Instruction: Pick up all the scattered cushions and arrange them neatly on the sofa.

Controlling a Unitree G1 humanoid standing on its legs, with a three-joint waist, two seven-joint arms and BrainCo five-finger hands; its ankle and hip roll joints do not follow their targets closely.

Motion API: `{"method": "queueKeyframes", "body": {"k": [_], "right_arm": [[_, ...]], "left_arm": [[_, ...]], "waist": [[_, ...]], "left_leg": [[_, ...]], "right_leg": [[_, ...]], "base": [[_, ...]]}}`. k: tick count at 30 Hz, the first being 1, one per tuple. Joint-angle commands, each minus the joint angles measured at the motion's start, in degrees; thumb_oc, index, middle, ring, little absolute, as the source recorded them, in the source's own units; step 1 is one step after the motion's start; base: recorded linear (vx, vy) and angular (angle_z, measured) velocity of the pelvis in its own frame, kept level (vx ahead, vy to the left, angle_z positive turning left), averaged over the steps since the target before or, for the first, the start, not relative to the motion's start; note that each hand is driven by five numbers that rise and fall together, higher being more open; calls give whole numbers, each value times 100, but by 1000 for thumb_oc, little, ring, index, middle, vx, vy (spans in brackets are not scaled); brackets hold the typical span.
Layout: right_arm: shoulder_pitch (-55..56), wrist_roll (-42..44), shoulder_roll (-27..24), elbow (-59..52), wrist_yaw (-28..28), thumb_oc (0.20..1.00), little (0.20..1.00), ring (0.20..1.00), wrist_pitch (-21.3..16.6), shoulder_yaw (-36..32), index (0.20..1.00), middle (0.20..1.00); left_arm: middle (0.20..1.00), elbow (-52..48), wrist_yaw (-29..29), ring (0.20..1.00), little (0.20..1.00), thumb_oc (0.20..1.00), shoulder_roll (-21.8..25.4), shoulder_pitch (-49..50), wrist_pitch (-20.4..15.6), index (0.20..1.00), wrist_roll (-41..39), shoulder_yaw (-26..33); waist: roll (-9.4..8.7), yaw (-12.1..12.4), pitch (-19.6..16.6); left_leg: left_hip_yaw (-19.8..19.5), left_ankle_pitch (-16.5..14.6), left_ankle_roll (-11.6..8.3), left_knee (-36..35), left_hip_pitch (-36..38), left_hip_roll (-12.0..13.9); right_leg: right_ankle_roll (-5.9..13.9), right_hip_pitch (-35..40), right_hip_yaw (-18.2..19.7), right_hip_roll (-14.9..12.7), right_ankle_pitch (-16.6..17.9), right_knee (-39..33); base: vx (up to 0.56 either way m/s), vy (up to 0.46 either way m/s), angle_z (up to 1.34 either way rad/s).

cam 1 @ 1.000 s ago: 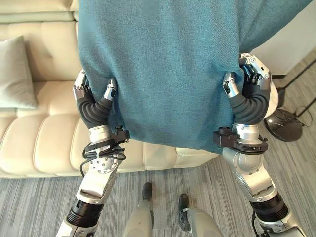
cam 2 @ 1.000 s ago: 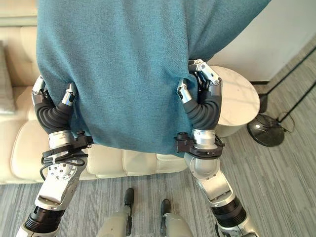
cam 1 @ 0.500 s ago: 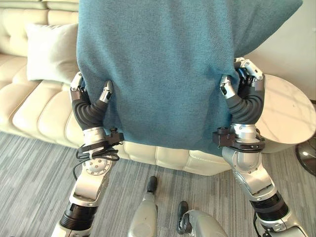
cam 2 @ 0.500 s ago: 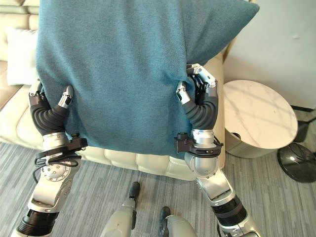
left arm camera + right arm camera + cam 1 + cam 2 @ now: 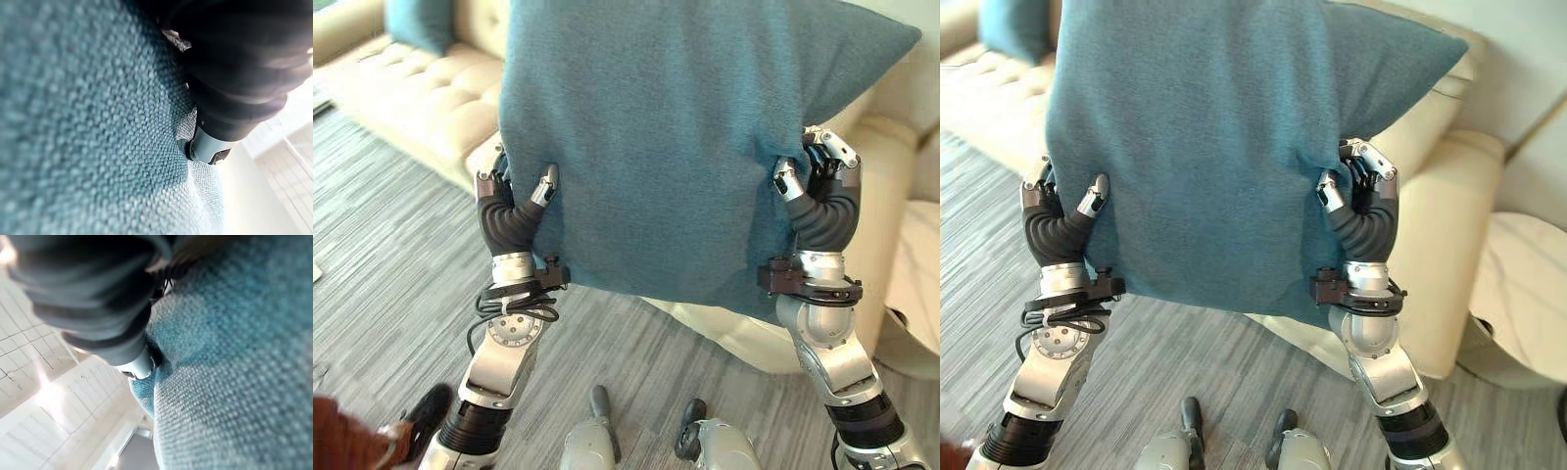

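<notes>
A large teal cushion (image 5: 666,147) hangs upright in front of me, held up between both hands above the floor. My left hand (image 5: 514,211) grips its left edge, thumb on the near face and fingers wrapped behind. At the right edge my right hand (image 5: 822,196) holds it the same way. Both wrist views look along the teal weave (image 5: 73,122) pressed against the hands. A second teal cushion (image 5: 421,22) rests on the cream sofa (image 5: 431,108) at the far upper left. The big cushion hides most of the sofa seat behind it.
The sofa's armrest (image 5: 1440,255) stands just behind my right arm. A white round side table (image 5: 1528,294) sits at the right edge. Grey striped carpet (image 5: 391,255) lies open on the left. A person's dark shoe (image 5: 426,411) and red trouser leg show at the lower left.
The camera has swung, so the sofa now runs off to the upper left and the pale cushion has left the picture. Both hands keep the same hold on the teal cushion.
</notes>
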Motion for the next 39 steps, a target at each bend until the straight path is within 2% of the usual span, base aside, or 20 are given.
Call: {"method": "queueKeyframes", "body": {"k": [1, 3, 6, 13, 14, 17, 19, 20, 21, 22, 23, 24, 26, 28, 29, 31, 32, 36, 38, 39], "right_arm": [[-144, -65, 93, -485, 311, 200, 200, 200, -571, 205, 200, 200], [-61, -72, 114, -514, 372, 200, 200, 200, -574, 220, 200, 200], [-15, -91, 207, -471, 447, 200, 200, 200, -531, 231, 200, 200], [-138, -162, 413, -404, 538, 200, 200, 200, -446, 292, 200, 200], [-146, -217, 435, -397, 540, 200, 200, 200, -432, 276, 200, 200], [-136, -248, 487, -378, 555, 200, 200, 200, -408, 244, 200, 200], [-9, -307, 523, -371, 543, 200, 200, 200, -386, 157, 200, 200], [-8, -306, 520, -373, 544, 200, 200, 200, -385, 152, 200, 200], [119, -337, 472, -394, 547, 200, 200, 200, -379, 50, 200, 200], [152, -371, 432, -408, 564, 200, 200, 200, -367, -4, 200, 200], [150, -371, 429, -412, 564, 200, 200, 200, -366, -7, 200, 200], [123, -410, 414, -420, 572, 200, 200, 200, -386, -54, 200, 200], [84, -402, 427, -416, 569, 200, 200, 200, -405, -50, 200, 200], [1, -349, 482, -430, 583, 200, 200, 200, -479, -44, 200, 200], [-3, -349, 484, -429, 584, 200, 200, 200, -480, -45, 200, 200], [-56, -321, 491, -417, 580, 200, 200, 200, -548, -28, 200, 200], [-66, -297, 503, -421, 600, 200, 200, 200, -554, -12, 200, 200], [-76, -205, 509, -450, 685, 200, 200, 200, -614, 39, 200, 200], [-52, -191, 512, -456, 721, 200, 200, 200, -633, 44, 200, 200], [25, -92, 469, -432, 797, 200, 200, 200, -637, 85, 200, 200]], "left_arm": [[200, -523, -306, 200, 200, 200, 225, -118, -509, 200, 383, -65], [200, -511, -335, 200, 200, 200, 245, -10, -494, 200, 410, -23], [200, -503, -429, 200, 200, 200, 316, 66, -489, 200, 491, -30], [200, -431, -443, 200, 200, 200, 463, 51, -495, 200, 601, 25], [200, -411, -441, 200, 200, 200, 462, 48, -507, 200, 614, 34], [200, -375, -432, 200, 200, 200, 481, -6, -516, 200, 625, 15], [200, -257, -432, 200, 200, 200, 502, -194, -504, 200, 613, -112], [200, -250, -430, 200, 200, 200, 499, -202, -507, 200, 613, -118], [200, -174, -499, 200, 200, 200, 474, -281, -509, 200, 560, -206], [200, -154, -558, 200, 200, 200, 453, -280, -502, 200, 530, -230], [200, -154, -561, 200, 200, 200, 450, -284, -502, 200, 529, -229], [200, -106, -596, 200, 200, 200, 427, -266, -483, 200, 550, -235], [200, -101, -604, 200, 200, 200, 424, -277, -477, 200, 575, -225], [200, -55, -594, 200, 200, 200, 384, -361, -468, 200, 660, -178], [200, -49, -591, 200, 200, 200, 385, -368, -470, 200, 663, -178], [200, 18, -548, 200, 200, 200, 334, -449, -468, 200, 768, -174], [200, 18, -546, 200, 200, 200, 345, -461, -464, 200, 793, -157], [200, -81, -557, 200, 200, 200, 393, -368, -463, 200, 905, -79], [200, -107, -561, 200, 200, 200, 381, -317, -447, 200, 934, -83], [200, -122, -591, 200, 200, 200, 302, -184, -452, 200, 885, -89]], "waist": [[-36, -174, -702], [-25, -155, -815], [-144, -109, -894], [-463, 24, -811], [-507, 45, -772], [-558, 71, -771], [-539, -43, -716], [-539, -38, -718], [-433, -185, -695], [-389, -224, -677], [-384, -221, -682], [-361, -272, -613], [-370, -294, -579], [-441, -400, -477], [-432, -405, -469], [-520, -425, -428], [-513, -400, -464], [-659, -323, -610], [-667, -354, -650], [-568, -462, -761]], "left_leg": [[182, 231, -637, -90, 309, 955], [121, 205, -603, -417, 455, 785], [81, 181, -518, -646, 526, 501], [-42, -136, -212, -553, 466, 0], [30, -75, -133, -504, 376, -85], [-45, -131, -47, -489, 320, -226], [-365, -139, 78, -642, 363, -426], [-363, -133, 79, -658, 367, -429], [-606, -170, 132, -733, 402, -501], [-686, -185, 151, -753, 449, -532], [-683, -157, 151, -761, 431, -527], [-739, -200, 174, -766, 537, -601], [-752, -241, 173, -766, 596, -634], [-762, -431, 146, -753, 880, -753], [-768, -440, 145, -751, 886, -743], [-621, -643, 74, -688, 1108, -782], [-606, -795, 44, -649, 1209, -741], [-197, -1222, -6, -449, 1578, -744], [-150, -1309, -18, -422, 1706, -752], [-106, -1577, -104, -231, 1956, -625]], "right_leg": [[512, 303, -121, 77, -186, -988], [585, 285, -130, -3, -86, -1011], [719, 240, -90, -155, 85, -1052], [978, 134, 131, -526, 421, -1039], [951, 73, 58, -616, 542, -1028], [977, 38, 161, -703, 501, -896], [890, -163, 833, -582, 424, -362], [890, -182, 841, -588, 404, -329], [781, -412, 1454, -158, 155, -198], [730, -533, 1598, 18, 85, -169], [719, -551, 1598, 25, 111, -179], [684, -856, 1550, 197, 200, -277], [697, -977, 1467, 251, 266, -363], [842, -1316, 1132, 369, 561, -867], [846, -1288, 1120, 381, 578, -904], [972, -1438, 529, 346, 783, -1380], [1034, -1408, 373, 349, 750, -1491], [982, -1108, -567, 77, 860, -1522], [945, -1046, -574, 61, 908, -1501], [919, -970, -459, 84, 868, -1340]], "base": [[42, 264, 98], [32, 253, 66], [24, 234, 36], [-10, 198, 9], [-76, 193, -5], [-20, 171, 1], [45, 165, 18], [96, 182, 76], [123, 173, 85], [111, 171, 89], [140, 113, 70], [91, 65, 62], [182, 52, 36], [260, 33, 49], [233, 11, 86], [323, -33, 21], [349, -87, -77], [307, -87, -63], [367, -41, -10], [614, -86, 7]]}}
